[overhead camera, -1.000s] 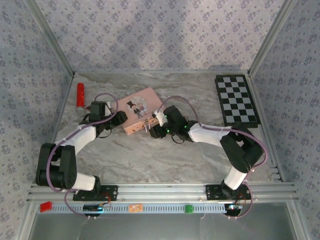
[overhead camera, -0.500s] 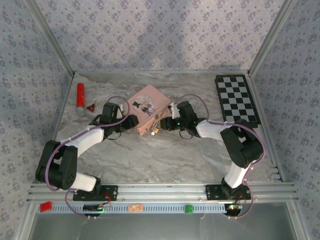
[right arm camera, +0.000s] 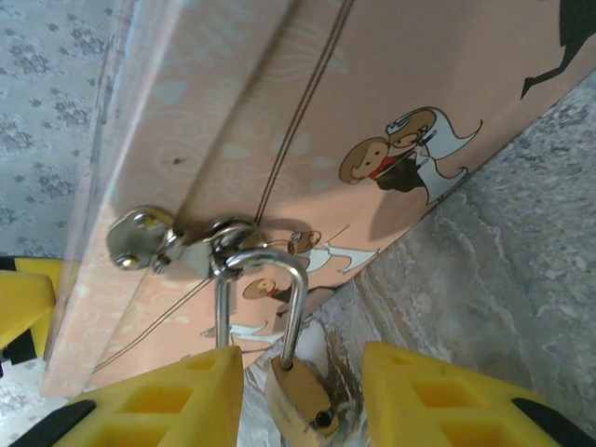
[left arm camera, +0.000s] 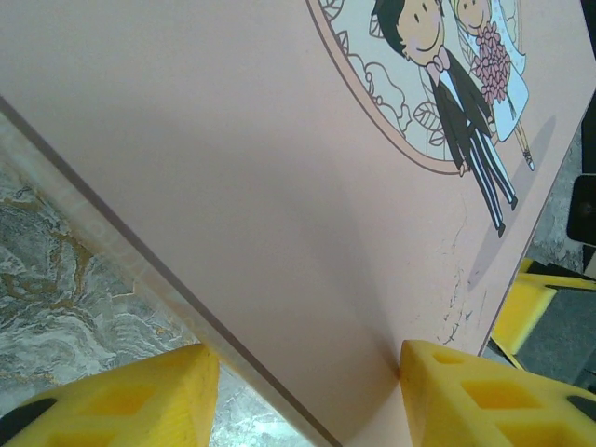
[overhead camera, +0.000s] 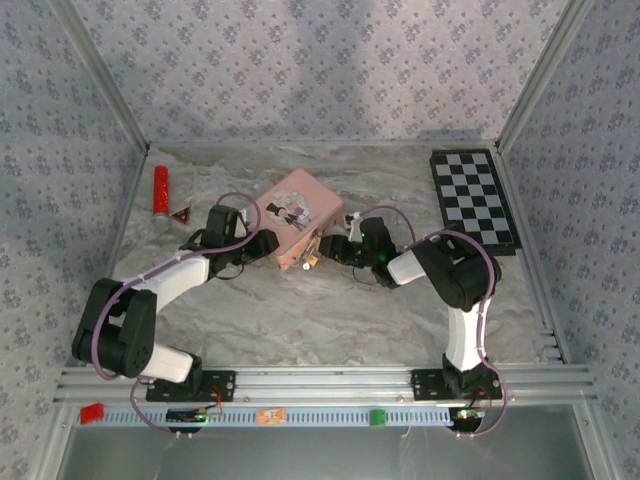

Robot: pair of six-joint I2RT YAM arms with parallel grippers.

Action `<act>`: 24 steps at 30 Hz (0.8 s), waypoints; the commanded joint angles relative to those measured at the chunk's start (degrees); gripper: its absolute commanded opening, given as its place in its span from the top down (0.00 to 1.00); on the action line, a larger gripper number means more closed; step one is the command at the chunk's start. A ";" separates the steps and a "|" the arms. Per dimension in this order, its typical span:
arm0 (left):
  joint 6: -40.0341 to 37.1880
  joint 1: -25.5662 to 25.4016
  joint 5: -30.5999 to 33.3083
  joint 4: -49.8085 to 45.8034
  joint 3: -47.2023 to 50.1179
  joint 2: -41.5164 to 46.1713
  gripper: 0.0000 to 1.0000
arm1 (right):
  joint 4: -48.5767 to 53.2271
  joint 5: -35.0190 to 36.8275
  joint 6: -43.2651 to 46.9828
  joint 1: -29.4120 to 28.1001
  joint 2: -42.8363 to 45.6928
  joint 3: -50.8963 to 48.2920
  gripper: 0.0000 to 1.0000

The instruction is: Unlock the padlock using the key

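While the left gripper [overhead camera: 262, 246] pinches the pink tin [overhead camera: 292, 215] tight, the little brass padlock [right arm camera: 300, 399] hangs from the tin's clasp [right arm camera: 172, 240], pointing from 12 to 6 o'clock, between the spread-apart fingers of the right gripper [right arm camera: 303, 377], the nearer arm.

There's the small brass-coloured padlock [right arm camera: 298, 399], hanging off the silvery metal hasp [right arm camera: 154, 240] on the side of the pink picture tin [right arm camera: 307, 121]. Its thin, shiny steel shackle is threaded through the hasp's loop, arching over the top, and the right leg drops straight into the brass body. The lower end of the left leg is hidden, so locked or unlocked is anyone's call. The body dangles at a tilt, low end close to the grey marbled table [right arm camera: 503, 251], and a dark keyhole faces out at that bottom end.
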State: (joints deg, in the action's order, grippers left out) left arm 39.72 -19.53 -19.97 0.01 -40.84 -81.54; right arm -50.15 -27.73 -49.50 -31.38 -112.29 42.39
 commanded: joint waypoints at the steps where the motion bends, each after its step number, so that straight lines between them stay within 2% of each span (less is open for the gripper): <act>1: 0.25 -0.49 -0.38 1.91 0.04 -0.27 0.46 | -6.77 -0.64 -0.36 -0.08 -1.60 -0.29 0.62; 5: 1.03 -0.45 -1.04 2.88 0.32 -0.48 0.46 | -11.11 -0.86 -0.93 0.32 -4.55 -0.90 0.64; 9: 0.95 -0.42 -0.91 2.28 0.07 -0.43 0.46 | -16.61 -4.11 -3.42 0.63 -8.03 0.22 0.66; 24: 1.97 -0.47 -2.27 4.02 1.31 1.30 0.46 | -23.52 -4.00 -7.40 0.79 -12.28 1.26 0.71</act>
State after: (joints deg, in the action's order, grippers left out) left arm 41.32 -19.53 -20.36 1.48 -40.27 -81.52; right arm -71.55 -31.35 -55.18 -30.83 -122.50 42.65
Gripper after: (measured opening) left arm 0.540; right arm 0.297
